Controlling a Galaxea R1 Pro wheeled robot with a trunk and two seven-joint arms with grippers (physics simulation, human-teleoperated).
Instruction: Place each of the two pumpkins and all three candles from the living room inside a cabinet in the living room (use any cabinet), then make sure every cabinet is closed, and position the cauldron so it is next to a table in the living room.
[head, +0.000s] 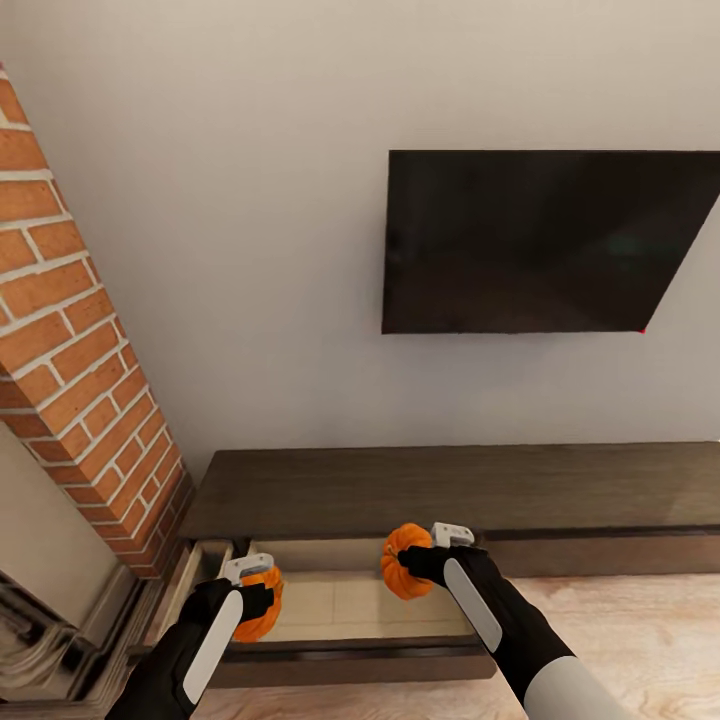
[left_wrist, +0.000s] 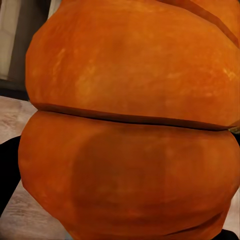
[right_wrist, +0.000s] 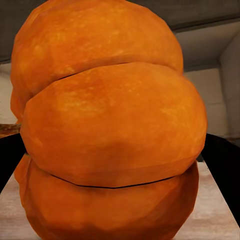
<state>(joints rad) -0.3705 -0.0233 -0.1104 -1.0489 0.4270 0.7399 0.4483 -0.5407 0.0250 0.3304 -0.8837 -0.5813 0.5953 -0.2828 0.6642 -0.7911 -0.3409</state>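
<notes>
Above open cabinet (head: 330, 655) drawer, pumpkins (head: 403, 561).

pumpkins: 2 (head: 262, 600) (head: 403, 560) | cabinet: 1 (head: 450, 490) | open drawer: 1 (head: 340, 600) | television: 1 (head: 545, 240)

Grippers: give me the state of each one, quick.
Left gripper: shut on the left pumpkin, above the open drawer.
Right gripper: shut on the right pumpkin, above the same drawer.

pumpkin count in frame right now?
2. One pumpkin is in the left gripper, the other pumpkin in the right gripper, both over the open drawer of the cabinet.
</notes>
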